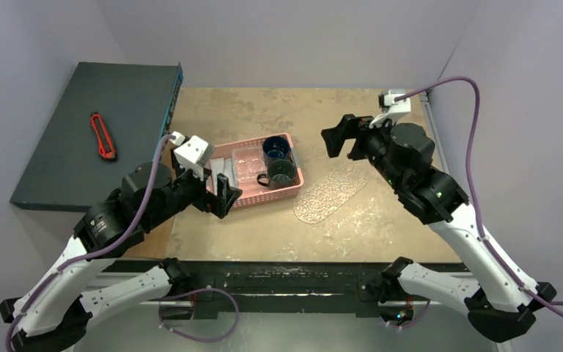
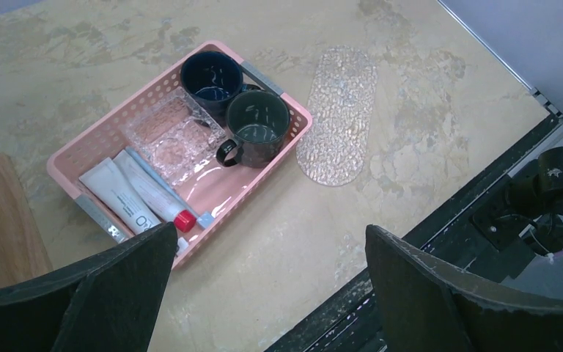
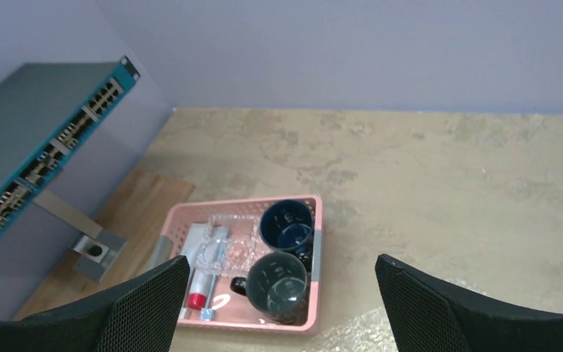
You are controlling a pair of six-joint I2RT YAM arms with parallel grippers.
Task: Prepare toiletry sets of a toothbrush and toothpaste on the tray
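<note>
Top external view: blue mug and green mug are kept in basket; tray is laid at its 4 o'clock; left gripper, right gripper are spread wide

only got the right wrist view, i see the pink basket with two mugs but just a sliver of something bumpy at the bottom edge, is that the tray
Observer: Yes. The clear oval tray lies flat on the table just right of the pink basket, with nothing on it.
Operator: ok and where's the left arm, can't see it at all
Observer: The left gripper hovers open by the basket's near-left end, holding nothing.
Operator: i only see one red cap in there, what else is at that end
Observer: The left wrist view shows two silvery tubes lying side by side, with a pale-blue toothbrush along them.
</note>
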